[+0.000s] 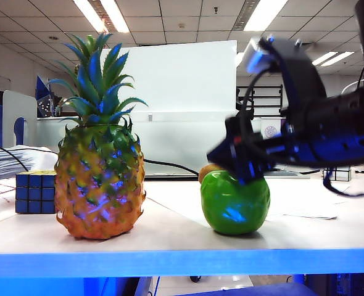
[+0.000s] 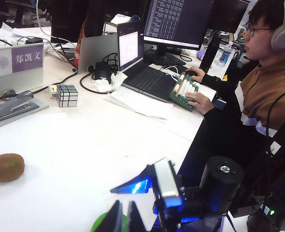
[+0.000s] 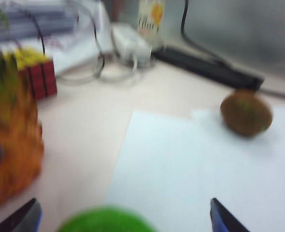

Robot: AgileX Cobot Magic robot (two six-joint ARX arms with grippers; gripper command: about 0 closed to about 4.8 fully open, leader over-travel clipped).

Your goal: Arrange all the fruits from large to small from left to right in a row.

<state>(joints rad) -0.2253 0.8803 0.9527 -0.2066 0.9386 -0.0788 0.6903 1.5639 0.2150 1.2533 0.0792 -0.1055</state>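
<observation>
Meanwhile, the pineapple [image 1: 99,179] is standing upright on the left part of the table [image 1: 169,237] in the exterior view, its green crown rising above it, and a Rubik's cube [image 1: 35,192] is sitting just behind it toward the left edge. The green apple [image 1: 234,203] is resting to the right of the pineapple, well apart from it, and the brown kiwi [image 1: 208,171] is peeking out from behind the apple's upper left side. The right gripper [image 1: 240,161] is hanging just over the top of the apple, reaching in from the right side of that view.

From the right wrist view, the right gripper [image 3: 123,215] is showing its two fingertips [image 3: 22,217] spread far apart at either side of the apple [image 3: 106,221] (nothing is gripped between them). The kiwi [image 3: 246,113] is lying beyond on a white sheet [image 3: 200,169], and the pineapple [image 3: 9,145] is standing off to one side, with the cube [image 3: 34,72] behind it.

The left gripper [image 2: 123,218] is showing its jaws drawn narrowly together, holding nothing, with a sliver of the apple [image 2: 104,223] beside them. The kiwi [image 2: 6,167] is lying well away from it on the white tabletop.
</observation>
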